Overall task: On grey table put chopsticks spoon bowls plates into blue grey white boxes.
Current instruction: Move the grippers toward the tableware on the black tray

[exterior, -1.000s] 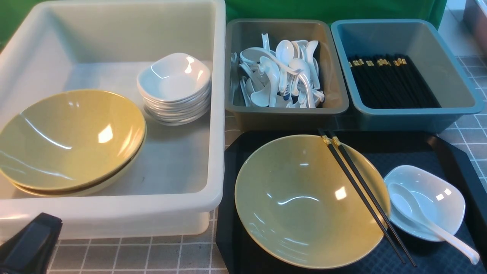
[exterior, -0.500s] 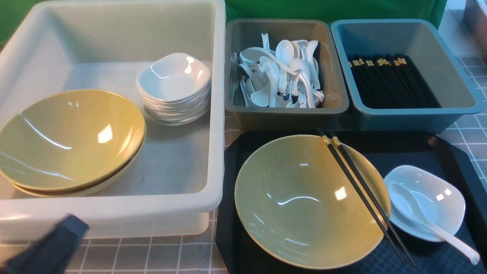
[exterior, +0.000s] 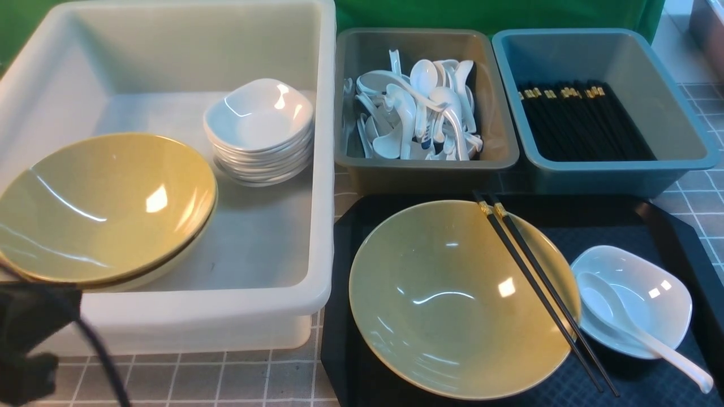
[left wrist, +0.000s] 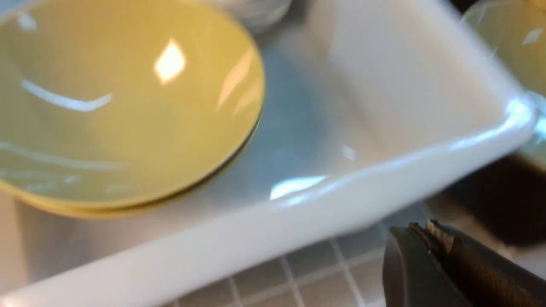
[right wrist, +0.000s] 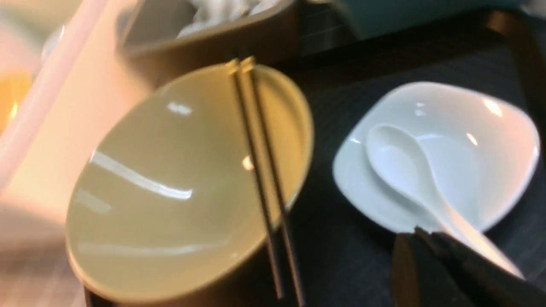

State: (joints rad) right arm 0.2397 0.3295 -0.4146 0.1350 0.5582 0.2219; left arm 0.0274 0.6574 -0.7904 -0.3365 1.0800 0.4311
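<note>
Right, with plenty already boxed, I've both grippers pinched closed and empty: left gripper (left wrist: 420, 230) beside the big white plastic box (exterior: 169, 319), right gripper (right wrist: 420, 236) above the black tray (exterior: 622, 221), where the yellow ceramic bowl (exterior: 447, 299), black chopsticks (exterior: 531, 278), white ceramic spoon (exterior: 600, 301) and white square dish (exterior: 656, 277) await sorting.

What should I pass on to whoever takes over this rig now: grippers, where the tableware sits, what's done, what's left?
Left gripper: shut, empty, by the near wall of the white box.
Right gripper: shut, empty, above the black tray near the spoon.
Done: yellow bowls and white plates stacked in the white box; spoons in the grey box; chopsticks in the blue box.
Left, on the tray: one yellow bowl with a chopstick pair across its rim; one white plate holding the spoon.
</note>
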